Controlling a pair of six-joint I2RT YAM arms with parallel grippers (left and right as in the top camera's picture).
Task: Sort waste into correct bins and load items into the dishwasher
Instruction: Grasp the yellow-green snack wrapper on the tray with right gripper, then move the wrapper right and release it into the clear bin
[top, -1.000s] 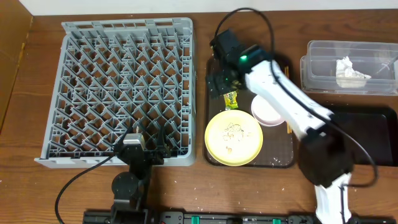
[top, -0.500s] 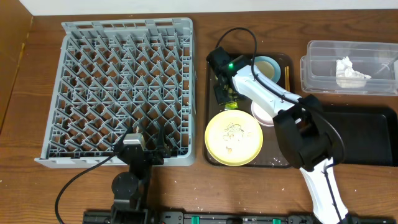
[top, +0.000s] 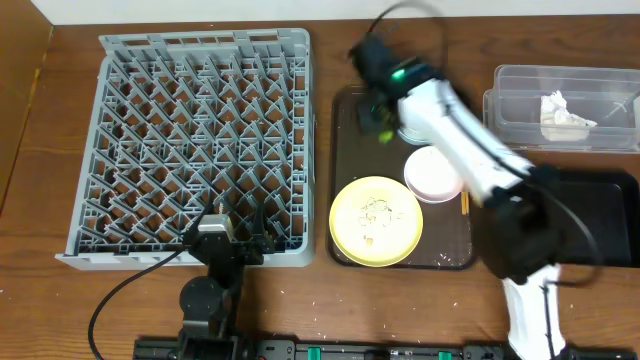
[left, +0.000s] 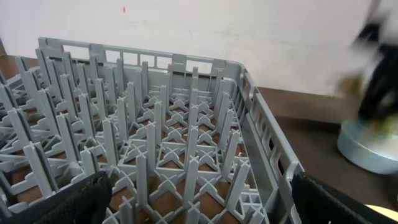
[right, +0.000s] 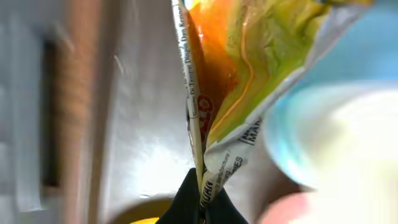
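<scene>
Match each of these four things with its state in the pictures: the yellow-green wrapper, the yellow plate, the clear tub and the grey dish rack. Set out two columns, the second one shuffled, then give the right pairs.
Column A
1. yellow-green wrapper
2. yellow plate
3. clear tub
4. grey dish rack

Column B
a. holds crumpled white paper
b. pinched in the right gripper
c. has no dishes in it
d. has rice grains on it

Pairs: 1-b, 2-d, 3-a, 4-c.
</scene>
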